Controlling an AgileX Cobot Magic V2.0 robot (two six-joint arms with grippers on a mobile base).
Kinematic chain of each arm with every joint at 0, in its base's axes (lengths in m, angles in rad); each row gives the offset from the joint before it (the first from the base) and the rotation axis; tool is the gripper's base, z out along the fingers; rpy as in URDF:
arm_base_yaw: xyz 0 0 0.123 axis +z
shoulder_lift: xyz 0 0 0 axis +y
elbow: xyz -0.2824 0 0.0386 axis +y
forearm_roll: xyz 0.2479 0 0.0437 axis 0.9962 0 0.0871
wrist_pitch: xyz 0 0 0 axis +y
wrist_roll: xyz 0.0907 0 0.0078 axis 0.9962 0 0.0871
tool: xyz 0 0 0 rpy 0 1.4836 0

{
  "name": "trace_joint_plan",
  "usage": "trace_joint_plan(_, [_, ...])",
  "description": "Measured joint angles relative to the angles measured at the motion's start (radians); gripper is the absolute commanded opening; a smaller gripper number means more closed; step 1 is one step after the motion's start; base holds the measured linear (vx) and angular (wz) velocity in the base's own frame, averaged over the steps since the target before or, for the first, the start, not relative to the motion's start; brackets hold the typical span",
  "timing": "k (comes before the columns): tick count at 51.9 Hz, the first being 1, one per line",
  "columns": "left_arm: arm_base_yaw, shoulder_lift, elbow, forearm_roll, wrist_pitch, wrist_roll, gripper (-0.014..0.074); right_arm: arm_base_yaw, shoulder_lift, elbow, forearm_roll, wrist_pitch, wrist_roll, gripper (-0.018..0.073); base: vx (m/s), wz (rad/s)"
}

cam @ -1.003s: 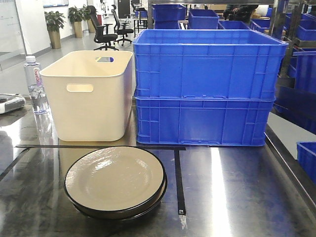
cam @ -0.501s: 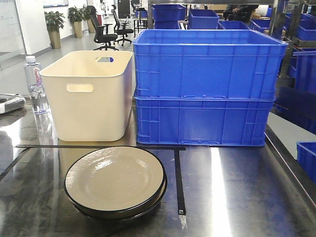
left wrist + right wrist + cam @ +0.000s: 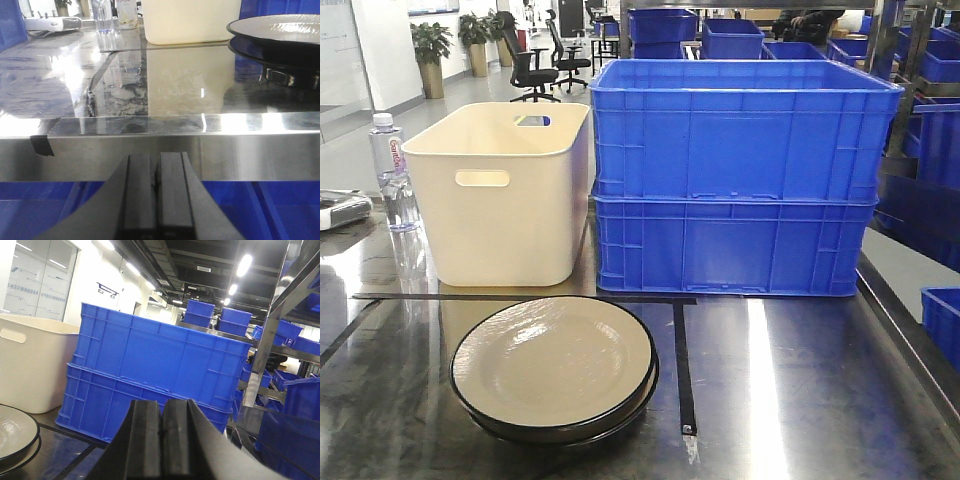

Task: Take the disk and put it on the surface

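Cream disk rests on the steel surface before bins.

The bottle at the far left of the table carries a label with red lettering running up its side; the letters are too small and blurred to read with certainty. In the left wrist view a second bottle shows dark print on a pale label, also unreadable. A wall sign in the right wrist view bears a blue mark, illegible.
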Motion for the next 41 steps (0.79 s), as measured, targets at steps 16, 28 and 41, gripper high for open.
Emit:
trace_joint_plan(16, [0.000, 0.000, 0.000, 0.009, -0.001, -0.003, -0.0001, 0.000, 0.000, 0.000, 0.000, -0.001, 0.001, -0.0009, 0.00, 0.00])
trace_joint_plan(28, [0.000, 0.000, 0.000, 0.009, -0.001, -0.003, -0.0001, 0.000, 0.000, 0.000, 0.000, -0.001, 0.001, -0.0009, 0.00, 0.00])
trace_joint_plan(41, [0.000, 0.000, 0.000, 0.009, -0.001, -0.003, -0.0001, 0.000, 0.000, 0.000, 0.000, 0.000, 0.001, -0.0009, 0.00, 0.00])
